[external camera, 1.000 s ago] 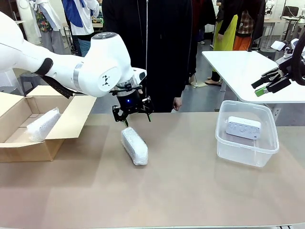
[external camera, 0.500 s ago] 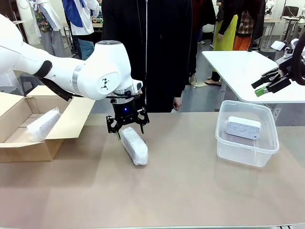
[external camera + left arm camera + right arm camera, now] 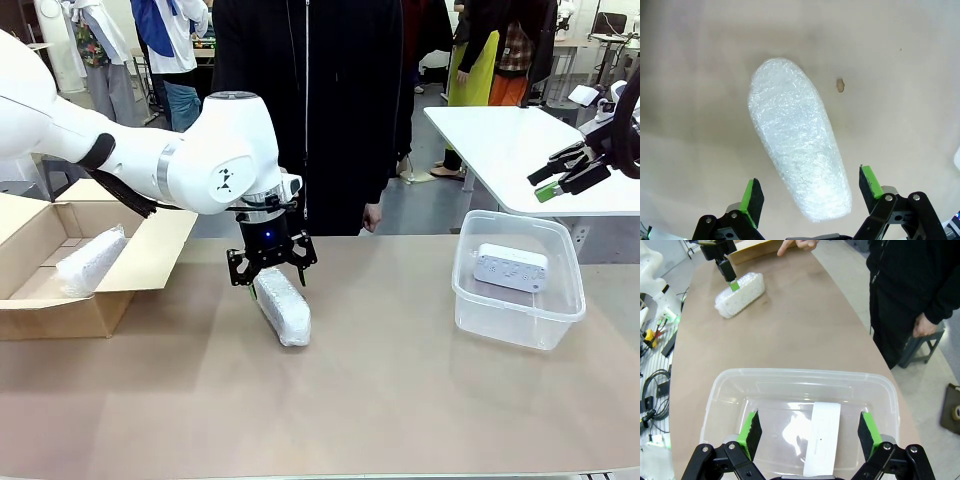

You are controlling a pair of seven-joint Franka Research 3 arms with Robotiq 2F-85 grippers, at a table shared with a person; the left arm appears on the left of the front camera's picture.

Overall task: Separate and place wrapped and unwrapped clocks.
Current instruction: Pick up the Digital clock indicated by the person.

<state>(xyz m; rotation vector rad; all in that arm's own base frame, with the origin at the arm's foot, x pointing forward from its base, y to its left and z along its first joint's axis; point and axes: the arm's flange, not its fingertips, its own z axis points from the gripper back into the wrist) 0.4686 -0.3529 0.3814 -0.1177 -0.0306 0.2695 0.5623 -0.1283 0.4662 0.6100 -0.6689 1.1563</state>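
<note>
Left end effector [image 3: 271,277] spread over wrapped clock [image 3: 282,305], no legible writing

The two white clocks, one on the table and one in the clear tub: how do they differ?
The wrapped clock on the table is covered in crinkly white wrap; the bare clock shows small buttons on a smooth face. The wrapped clock lies on the open tabletop, while the bare clock sits inside the clear tub. The open left gripper hangs over the wrapped clock; the open right gripper hangs above the bare clock. Both are white and oblong.
</note>
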